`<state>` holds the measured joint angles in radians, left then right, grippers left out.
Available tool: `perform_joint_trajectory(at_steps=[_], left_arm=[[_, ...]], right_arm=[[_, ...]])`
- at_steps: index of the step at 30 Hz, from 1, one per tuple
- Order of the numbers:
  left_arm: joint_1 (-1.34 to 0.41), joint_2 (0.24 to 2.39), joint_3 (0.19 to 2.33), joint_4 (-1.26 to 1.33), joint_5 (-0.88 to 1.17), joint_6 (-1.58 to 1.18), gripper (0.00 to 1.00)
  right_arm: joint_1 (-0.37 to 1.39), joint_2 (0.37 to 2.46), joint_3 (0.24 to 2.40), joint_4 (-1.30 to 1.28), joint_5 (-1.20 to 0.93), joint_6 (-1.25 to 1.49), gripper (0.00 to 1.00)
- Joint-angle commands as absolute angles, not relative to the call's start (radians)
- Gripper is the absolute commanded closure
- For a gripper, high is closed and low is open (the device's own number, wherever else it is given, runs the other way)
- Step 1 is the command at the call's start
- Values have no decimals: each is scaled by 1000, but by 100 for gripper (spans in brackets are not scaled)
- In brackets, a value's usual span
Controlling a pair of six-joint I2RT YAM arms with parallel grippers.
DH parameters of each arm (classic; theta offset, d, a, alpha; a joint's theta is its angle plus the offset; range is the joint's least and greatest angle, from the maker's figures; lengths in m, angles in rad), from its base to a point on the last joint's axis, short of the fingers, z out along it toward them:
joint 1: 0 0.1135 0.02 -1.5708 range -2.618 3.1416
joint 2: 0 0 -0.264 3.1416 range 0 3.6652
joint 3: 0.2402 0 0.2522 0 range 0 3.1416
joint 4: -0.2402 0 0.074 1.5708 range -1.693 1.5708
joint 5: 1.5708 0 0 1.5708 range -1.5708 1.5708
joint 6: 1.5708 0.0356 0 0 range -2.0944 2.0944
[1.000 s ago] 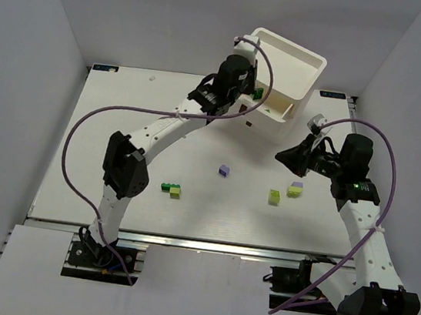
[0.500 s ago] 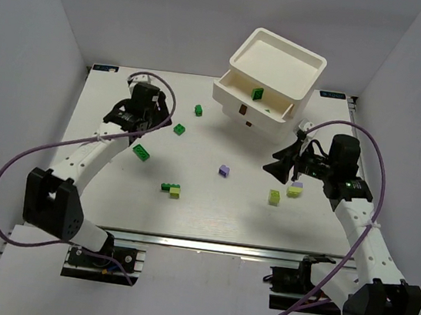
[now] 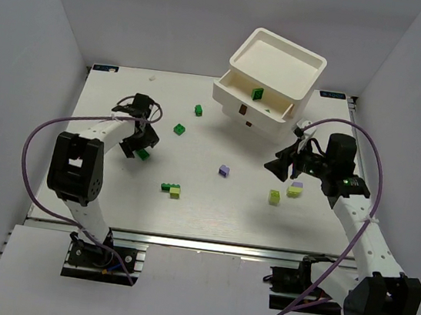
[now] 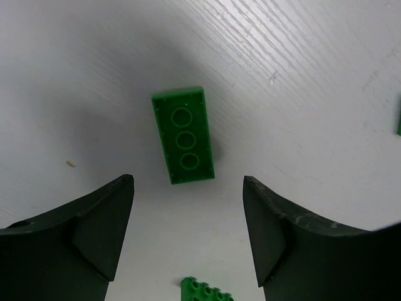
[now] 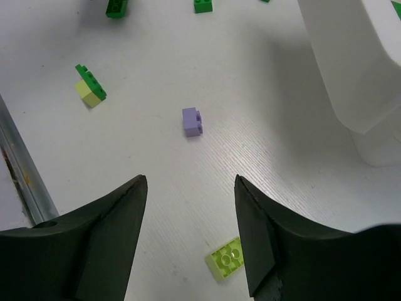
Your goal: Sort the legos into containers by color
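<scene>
Legos lie scattered on the white table (image 3: 112, 199). My left gripper (image 3: 138, 143) (image 4: 188, 188) hangs open over a dark green brick (image 3: 143, 155) (image 4: 183, 135) lying studs down just ahead of its fingertips. A second green brick (image 4: 207, 291) shows between the jaws, nearer the wrist. My right gripper (image 3: 281, 167) (image 5: 190, 188) is open and holds nothing, with a lime brick (image 3: 274, 197) (image 5: 227, 258) on the table between its fingers and a pale purple brick (image 3: 224, 171) (image 5: 192, 121) ahead. At the back, the white containers (image 3: 271, 76) (image 5: 351, 69) have one drawer pulled out with a green brick (image 3: 258, 94) inside.
More green bricks (image 3: 199, 110) (image 3: 178, 129) lie left of the drawer unit. A green brick with a lime one (image 3: 171, 190) (image 5: 91, 84) sits mid-table. A lime and purple pair (image 3: 295, 189) lies under the right arm. Grey walls close in both sides.
My left arm swung from the open drawer to the left side of the table, and its jaws opened. My right gripper opened and shifted slightly.
</scene>
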<state>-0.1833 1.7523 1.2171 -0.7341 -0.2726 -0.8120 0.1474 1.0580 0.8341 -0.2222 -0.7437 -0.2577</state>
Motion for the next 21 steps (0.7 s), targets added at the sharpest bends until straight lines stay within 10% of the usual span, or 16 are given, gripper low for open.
perform_joint_trajectory(at_steps=[1,12,21], left_arm=[[-169,1766,1209,-720,-262,-844,20],[-137,1874,1233,-658,-219,-824,36],[-137,1853,1206,-663,-189,-787,89]], right_arm=[[155,1068,853,-209,-735,-255,36],[152,1066,851,-210,-739,-264,36],[153,1060,847,-206,-739,-265,38]])
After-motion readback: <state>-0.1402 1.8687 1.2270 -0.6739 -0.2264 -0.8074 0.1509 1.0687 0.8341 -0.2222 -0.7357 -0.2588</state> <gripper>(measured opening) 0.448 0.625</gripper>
